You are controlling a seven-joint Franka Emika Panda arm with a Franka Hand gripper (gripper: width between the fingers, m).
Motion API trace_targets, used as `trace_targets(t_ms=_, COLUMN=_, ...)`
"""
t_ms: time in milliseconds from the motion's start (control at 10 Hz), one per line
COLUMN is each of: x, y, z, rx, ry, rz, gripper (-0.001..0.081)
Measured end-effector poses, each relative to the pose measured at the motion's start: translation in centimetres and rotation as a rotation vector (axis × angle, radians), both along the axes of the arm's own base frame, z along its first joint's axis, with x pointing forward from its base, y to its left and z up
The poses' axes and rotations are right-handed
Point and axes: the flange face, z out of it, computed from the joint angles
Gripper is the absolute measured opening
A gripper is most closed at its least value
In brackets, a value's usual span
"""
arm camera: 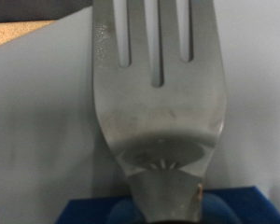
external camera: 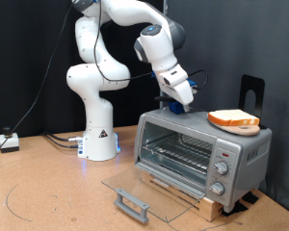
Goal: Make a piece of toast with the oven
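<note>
The silver-grey oven [external camera: 243, 152] stands on a slatted wooden base with its glass door [external camera: 149, 185] folded down flat and the wire rack [external camera: 178, 154] exposed. The piece of toast [external camera: 233, 118] lies on a round light-wood plate [external camera: 249, 132] on the oven's roof, toward the exterior view's right. My gripper [external camera: 179, 102] hovers over the roof's left end, tilted downward, open at a blue-handled metal fork [arm camera: 159, 112]. In the wrist view the fork's tines fill the picture, pointing away from the hand over the pale roof. The fingertips themselves do not show there.
The door handle [external camera: 131, 202] juts out over the wooden tabletop toward the exterior view's bottom. Two knobs [external camera: 222, 169] run down the oven's right front panel. The white robot base [external camera: 98, 135] stands at the left, with cables beside it. A black stand [external camera: 252, 91] rises behind the oven.
</note>
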Motion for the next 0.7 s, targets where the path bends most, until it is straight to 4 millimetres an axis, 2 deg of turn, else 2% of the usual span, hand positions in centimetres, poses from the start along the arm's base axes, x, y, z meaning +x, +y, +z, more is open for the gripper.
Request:
trace_targets(t_ms=100, x=0.04, y=0.02, z=0.11, rx=0.001, ry=-0.003, rz=0.002, gripper=0.0799)
trace_targets(t_ms=700, x=-0.24, y=-0.26, z=0.49, rx=-0.044, ry=-0.028, rz=0.082, gripper=0.0807)
